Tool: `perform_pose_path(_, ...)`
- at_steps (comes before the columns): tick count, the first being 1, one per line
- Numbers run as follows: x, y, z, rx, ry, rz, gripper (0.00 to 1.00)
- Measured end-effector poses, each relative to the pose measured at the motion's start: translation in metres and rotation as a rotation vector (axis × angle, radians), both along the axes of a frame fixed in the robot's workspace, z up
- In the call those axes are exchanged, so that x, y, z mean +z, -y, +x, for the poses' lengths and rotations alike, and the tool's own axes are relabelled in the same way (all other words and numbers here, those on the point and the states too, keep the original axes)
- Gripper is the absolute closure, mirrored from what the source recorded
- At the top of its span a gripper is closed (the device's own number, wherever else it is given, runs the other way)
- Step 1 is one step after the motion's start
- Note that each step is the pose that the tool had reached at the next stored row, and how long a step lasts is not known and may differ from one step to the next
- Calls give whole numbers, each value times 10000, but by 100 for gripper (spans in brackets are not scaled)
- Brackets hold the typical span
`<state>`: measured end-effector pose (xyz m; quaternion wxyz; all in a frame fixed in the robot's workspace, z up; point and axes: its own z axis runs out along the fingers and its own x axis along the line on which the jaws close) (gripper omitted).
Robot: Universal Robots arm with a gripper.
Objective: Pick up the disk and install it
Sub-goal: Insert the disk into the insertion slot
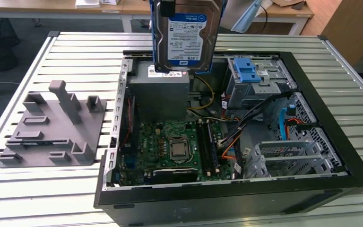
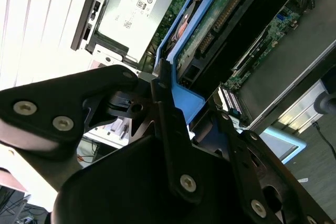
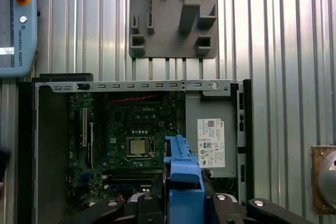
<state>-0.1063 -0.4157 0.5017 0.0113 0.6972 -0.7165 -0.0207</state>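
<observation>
Silver metal with a white-and-blue label, the flat rectangular disk [image 1: 186, 40] hangs upright in the air over the open black case [image 1: 332, 94], in front of the boxy grey power supply [image 1: 162, 92] in the exterior view. Its blue plastic carrier [image 3: 184, 177] sits pinched between the black fingers [image 2: 105, 93] of the hand [image 2: 176, 95], which is clamped on it in the second wrist view. Inside the case lies the green motherboard [image 1: 168, 142]. A matte grey moulded fixture [image 1: 49, 127] with blocky posts rests on the ribbed metal surface [image 1: 74, 42], near its edge at the exterior view's left.
</observation>
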Motion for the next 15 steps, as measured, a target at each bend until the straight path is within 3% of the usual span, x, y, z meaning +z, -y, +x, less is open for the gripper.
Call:
perform_pose_path(9,0,11,0,2,1,-2,64)
perform_pose_path(11,0,34,0,0,2,-1,64)
perform_pose_path(15,-1,129,0,0,3,-2,64)
